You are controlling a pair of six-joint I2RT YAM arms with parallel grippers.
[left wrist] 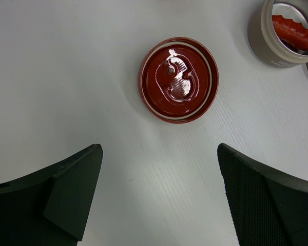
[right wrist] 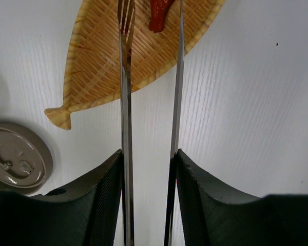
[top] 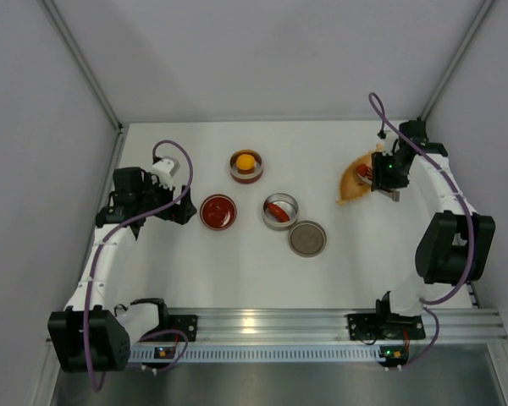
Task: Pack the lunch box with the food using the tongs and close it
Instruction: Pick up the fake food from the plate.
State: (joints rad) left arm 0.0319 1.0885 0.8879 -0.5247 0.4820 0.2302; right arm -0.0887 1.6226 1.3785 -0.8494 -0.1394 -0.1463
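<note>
The lunch box stands as two open tins. One tin [top: 246, 166] holds a round orange-yellow lump [top: 246, 161]; the grey tin [top: 280, 211] holds a longish red piece [left wrist: 292, 32]. My right gripper [right wrist: 149, 154] is shut on the grey metal tongs [right wrist: 126, 102], whose tips reach over the leaf-shaped dish [right wrist: 97, 61]. Another red piece of food [right wrist: 158, 13] lies on the dish between the tong tips. My left gripper [left wrist: 159, 148] stands open above the bare table, just short of the red lid [left wrist: 178, 78].
A grey lid [top: 307, 238] lies flat in front of the grey tin. The red lid [top: 218, 211] lies left of that tin. White walls enclose the table on three sides.
</note>
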